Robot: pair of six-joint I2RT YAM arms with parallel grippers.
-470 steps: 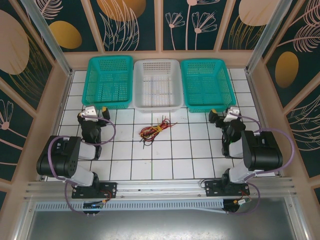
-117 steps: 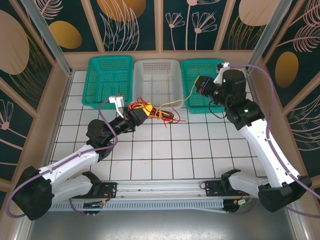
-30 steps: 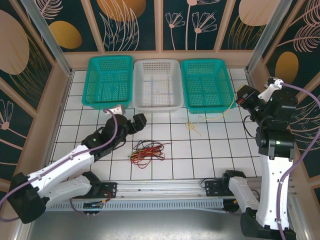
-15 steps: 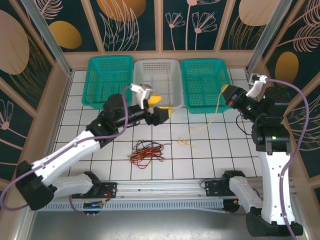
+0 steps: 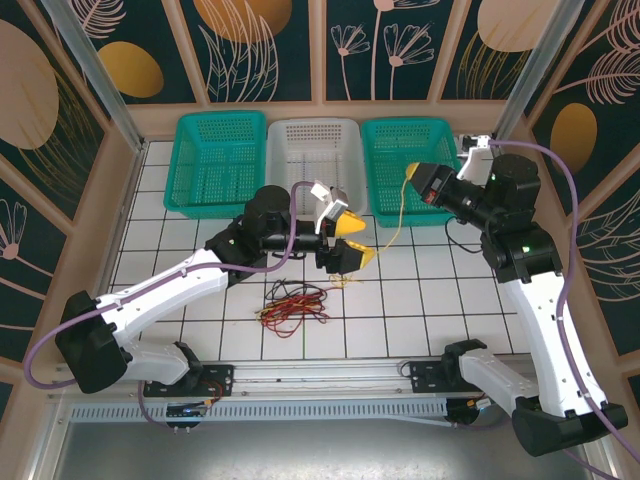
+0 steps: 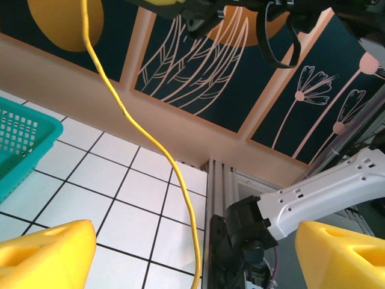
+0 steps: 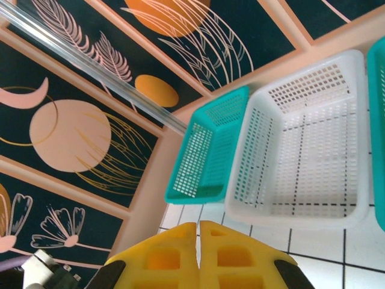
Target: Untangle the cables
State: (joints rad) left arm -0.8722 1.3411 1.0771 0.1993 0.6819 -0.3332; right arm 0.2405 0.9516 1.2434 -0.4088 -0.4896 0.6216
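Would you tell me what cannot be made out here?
Yellow cable lower part: top view, hidden behind left gripper; left wrist view, cut off by bottom edge.
Its upper end: left wrist view, past top edge.
Red and black cables: top view, too tangled to follow each one.

Bright, even light falls from above across all views. The arms cast only faint, soft-edged shadows on the white tiled worktop (image 5: 420, 310). The overhead view is sharp, and its straight lines bow slightly near the edges. In the wrist views, the yellow fingertips (image 6: 45, 256) nearest the lens look soft, while the background is clearer.
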